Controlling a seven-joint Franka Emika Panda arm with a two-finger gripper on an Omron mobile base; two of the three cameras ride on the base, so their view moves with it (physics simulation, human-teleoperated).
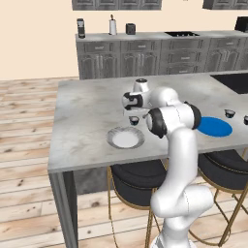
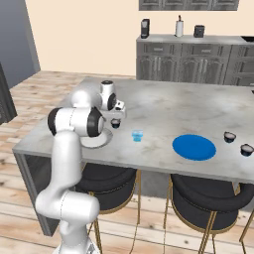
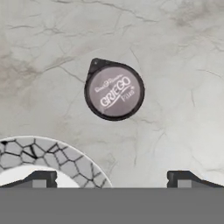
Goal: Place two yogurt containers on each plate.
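While the gripper [image 3: 109, 179] hangs wide open above a dark yogurt cup [image 3: 114, 90], both plates are bare; four cups remain.

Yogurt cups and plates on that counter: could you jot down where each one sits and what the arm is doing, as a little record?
white plate: bare, near counter edge
blue plate: bare
dark yogurt cup: on counter beside white plate, under the gripper
light blue cup: on counter between the plates
two dark cups: on counter beyond blue plate
gripper: jaws open, above the dark yogurt cup, holding nothing
cups on plates: none
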